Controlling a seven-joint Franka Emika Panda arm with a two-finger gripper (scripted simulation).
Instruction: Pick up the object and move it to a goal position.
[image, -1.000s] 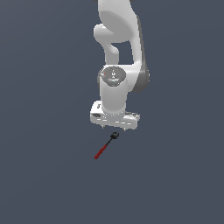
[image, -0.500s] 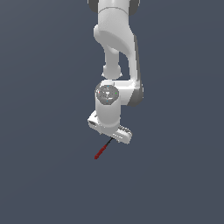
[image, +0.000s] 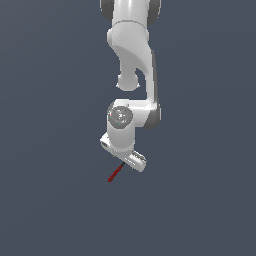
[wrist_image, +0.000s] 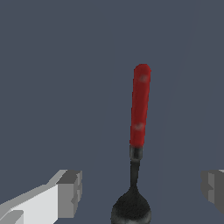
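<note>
The object is a small thin tool with a red handle, a dark shaft and a black rounded head. It lies on the dark grey-blue surface. In the exterior view my gripper hangs right over the tool's head end, hiding the head, and the red handle sticks out toward the exterior view's left. In the wrist view the tool lies lengthwise between my two fingers, with its black head in the gap. The gripper is open, one finger and the other wide apart, neither touching the tool.
The plain dark grey-blue surface spreads on all sides with no other object in view. The white arm links rise above the hand.
The arm has come down and toward the exterior view's front; the hand has turned and now covers the tool's head. The tool has not moved.
</note>
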